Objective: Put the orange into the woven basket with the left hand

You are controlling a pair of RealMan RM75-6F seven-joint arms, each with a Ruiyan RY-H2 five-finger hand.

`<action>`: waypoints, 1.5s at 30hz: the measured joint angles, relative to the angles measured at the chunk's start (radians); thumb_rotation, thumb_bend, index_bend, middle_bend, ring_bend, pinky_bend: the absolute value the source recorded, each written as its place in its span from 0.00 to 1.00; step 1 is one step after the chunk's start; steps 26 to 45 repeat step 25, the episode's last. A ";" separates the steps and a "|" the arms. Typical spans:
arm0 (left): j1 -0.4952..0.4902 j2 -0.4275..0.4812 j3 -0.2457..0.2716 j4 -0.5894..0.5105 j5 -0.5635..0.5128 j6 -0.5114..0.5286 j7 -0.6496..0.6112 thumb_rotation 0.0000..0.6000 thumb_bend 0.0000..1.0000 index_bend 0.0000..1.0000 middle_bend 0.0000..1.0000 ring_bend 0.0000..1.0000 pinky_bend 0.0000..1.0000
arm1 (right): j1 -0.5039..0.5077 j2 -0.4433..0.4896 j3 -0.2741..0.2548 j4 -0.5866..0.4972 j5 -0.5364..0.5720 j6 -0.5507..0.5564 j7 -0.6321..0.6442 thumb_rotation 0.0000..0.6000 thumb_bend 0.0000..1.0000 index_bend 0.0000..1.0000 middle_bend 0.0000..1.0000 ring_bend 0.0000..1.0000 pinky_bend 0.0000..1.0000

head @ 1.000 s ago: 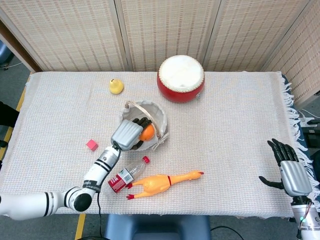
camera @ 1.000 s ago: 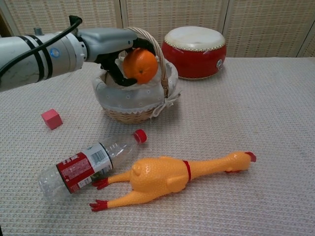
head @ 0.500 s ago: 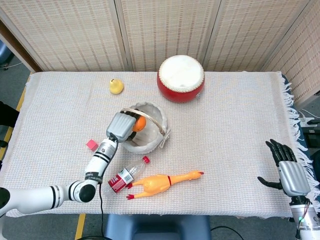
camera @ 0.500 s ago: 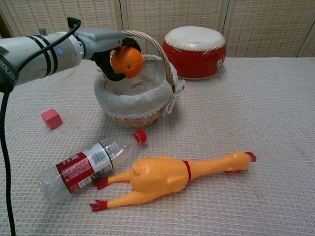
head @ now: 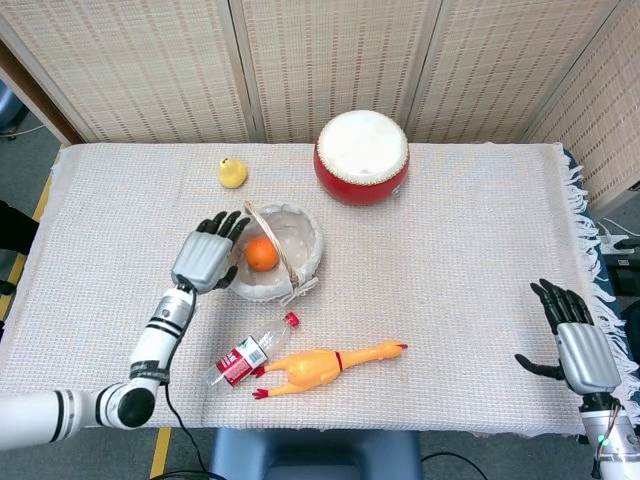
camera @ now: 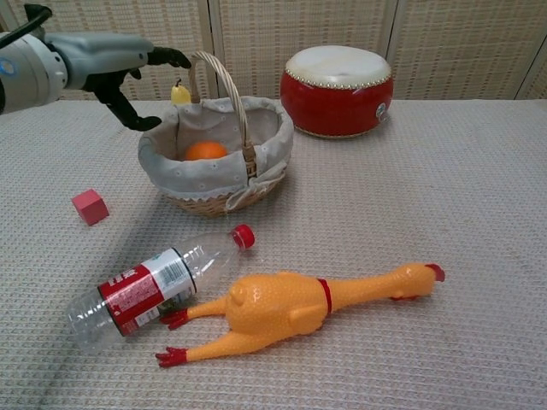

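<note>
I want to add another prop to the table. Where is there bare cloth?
Bare cloth lies right of the woven basket and red drum, up to the right hand. The front left is crowded: plastic bottle, rubber chicken, left hand.

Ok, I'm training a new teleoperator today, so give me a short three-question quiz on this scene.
1. True or false: the orange lies inside the woven basket.
2. What does the left hand hold? A) the orange B) nothing C) the red cube
3. Fill in: the plastic bottle lies on its ____ beside the rubber chicken.

Key: 1 true; 2 B, its fingers are spread beside the basket; 3 side.
</note>
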 measured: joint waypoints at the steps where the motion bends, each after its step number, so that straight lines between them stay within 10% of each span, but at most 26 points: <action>1: 0.016 0.022 0.007 -0.025 0.007 0.007 -0.013 1.00 0.40 0.00 0.00 0.00 0.15 | 0.000 0.000 -0.001 0.000 -0.002 0.001 0.000 1.00 0.03 0.00 0.00 0.00 0.00; 15: 0.347 0.277 0.161 -0.247 0.349 0.210 -0.322 1.00 0.41 0.00 0.00 0.00 0.14 | -0.007 -0.004 -0.010 0.015 -0.045 0.032 -0.009 1.00 0.03 0.00 0.00 0.00 0.00; 24: 0.645 0.276 0.339 -0.072 0.722 0.488 -0.471 1.00 0.40 0.00 0.00 0.00 0.13 | -0.014 -0.015 -0.017 0.029 -0.068 0.055 -0.039 1.00 0.03 0.00 0.00 0.00 0.00; 45: 0.665 0.270 0.349 -0.037 0.738 0.504 -0.491 1.00 0.40 0.00 0.00 0.00 0.13 | -0.015 -0.016 -0.018 0.030 -0.069 0.057 -0.043 1.00 0.03 0.00 0.00 0.00 0.00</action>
